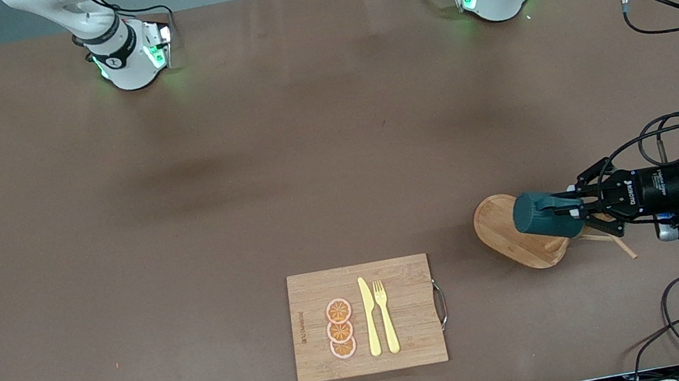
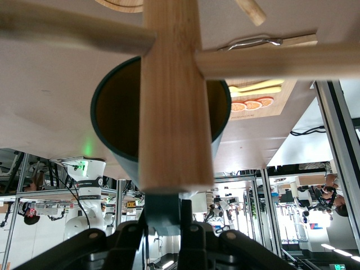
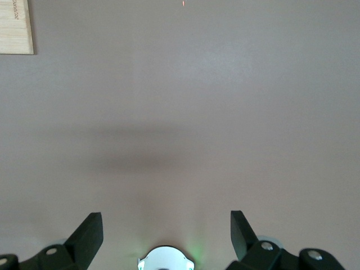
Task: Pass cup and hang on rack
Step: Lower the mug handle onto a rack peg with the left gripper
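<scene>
Nearest the front camera lies a rectangular bamboo cutting board (image 1: 397,281) with a metal handle at the edge toward the left arm's end, flat on the brown table (image 1: 182,246); on it rest three orange slices (image 1: 341,328) in a short row, with a pale yellow knife (image 1: 369,316) and a pale yellow fork (image 1: 386,316) side by side just beside them. Farther from that camera, toward the left arm's end of the table, stands the light wooden mug tree rack (image 1: 501,225) with its oval base on the table. The left gripper (image 1: 568,210) is over that base, lying level, and its fingers are clamped on the small side handle of the dark teal-green cylindrical cup (image 1: 534,215), which hangs in the air on its side above the rack's base. In the left wrist view the cup's (image 2: 112,124) dark brown inside faces the wrist camera, the rack's central post (image 2: 174,101) crosses in front of its mouth, and thin peg arms (image 2: 270,59) branch off to each side; whether the cup touches a peg cannot be told. The right arm waits, drawn back by its base, and the right gripper (image 3: 166,233) hangs over bare table with its fingers spread wide and nothing between them.
</scene>
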Robot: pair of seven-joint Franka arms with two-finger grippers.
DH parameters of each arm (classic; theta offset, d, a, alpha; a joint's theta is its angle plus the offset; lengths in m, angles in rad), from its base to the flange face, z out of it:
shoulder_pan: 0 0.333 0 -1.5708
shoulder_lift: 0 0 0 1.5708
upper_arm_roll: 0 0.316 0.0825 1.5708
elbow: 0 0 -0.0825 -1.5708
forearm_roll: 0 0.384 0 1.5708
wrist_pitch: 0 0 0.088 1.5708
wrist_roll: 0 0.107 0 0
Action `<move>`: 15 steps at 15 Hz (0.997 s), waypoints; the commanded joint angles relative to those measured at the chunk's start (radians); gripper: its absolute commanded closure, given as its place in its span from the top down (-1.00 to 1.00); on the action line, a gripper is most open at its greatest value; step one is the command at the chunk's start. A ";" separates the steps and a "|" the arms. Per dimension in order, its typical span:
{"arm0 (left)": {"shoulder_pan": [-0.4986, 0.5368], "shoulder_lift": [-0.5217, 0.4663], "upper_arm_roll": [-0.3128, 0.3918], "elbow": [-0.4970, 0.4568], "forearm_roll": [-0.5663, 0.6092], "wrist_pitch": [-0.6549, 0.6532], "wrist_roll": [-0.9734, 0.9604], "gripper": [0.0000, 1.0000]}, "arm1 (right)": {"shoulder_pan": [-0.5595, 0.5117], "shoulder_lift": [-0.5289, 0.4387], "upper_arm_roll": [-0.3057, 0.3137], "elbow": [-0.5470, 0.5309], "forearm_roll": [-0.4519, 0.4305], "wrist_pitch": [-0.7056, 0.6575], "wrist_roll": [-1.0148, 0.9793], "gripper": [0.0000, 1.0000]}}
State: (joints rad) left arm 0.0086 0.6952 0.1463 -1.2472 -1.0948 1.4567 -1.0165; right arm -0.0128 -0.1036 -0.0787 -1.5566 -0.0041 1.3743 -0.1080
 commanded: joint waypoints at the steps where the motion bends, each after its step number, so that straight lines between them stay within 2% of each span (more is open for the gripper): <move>1: 0.010 0.012 -0.004 0.002 -0.028 -0.013 0.016 -1.00 | -0.004 -0.030 0.007 -0.022 -0.008 0.002 -0.010 1.00; 11: 0.022 0.026 -0.004 0.006 -0.028 -0.012 0.016 -0.90 | -0.006 -0.030 0.007 -0.022 -0.008 0.000 -0.010 1.00; 15: 0.022 0.026 -0.004 0.008 -0.027 -0.009 0.016 -0.77 | -0.006 -0.030 0.007 -0.022 -0.008 0.000 -0.010 1.00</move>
State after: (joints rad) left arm 0.0244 0.7162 0.1461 -1.2472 -1.0983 1.4568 -1.0147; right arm -0.0128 -0.1036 -0.0784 -1.5565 -0.0041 1.3743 -0.1083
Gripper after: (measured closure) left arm 0.789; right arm 0.000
